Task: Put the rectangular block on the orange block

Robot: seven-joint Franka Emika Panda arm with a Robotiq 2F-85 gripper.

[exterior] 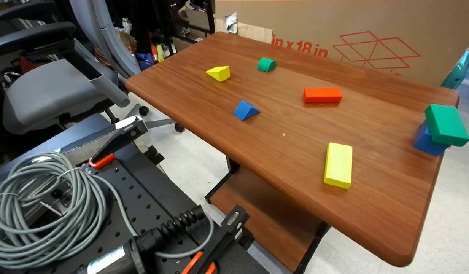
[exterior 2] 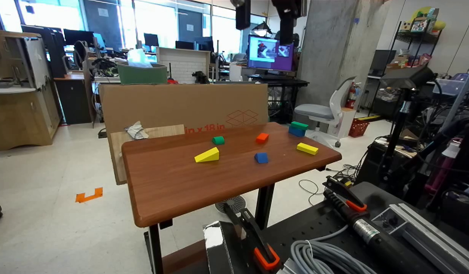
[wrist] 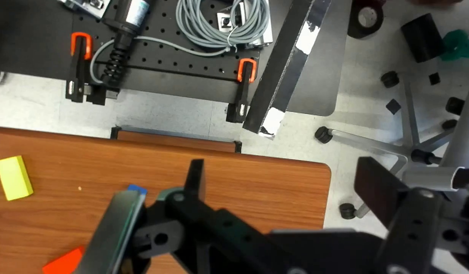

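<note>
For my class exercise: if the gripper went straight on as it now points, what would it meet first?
The gripper points down, so probably the wooden table, though depth is unclear and it could just miss.

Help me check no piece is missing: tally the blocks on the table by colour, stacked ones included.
Yellow: 2 (wedge, rectangular block)
Green: 2 (half-round, slab)
Blue: 2 (triangular prism, brick under the slab)
Orange: 1 (bar)
Total: 7
</note>
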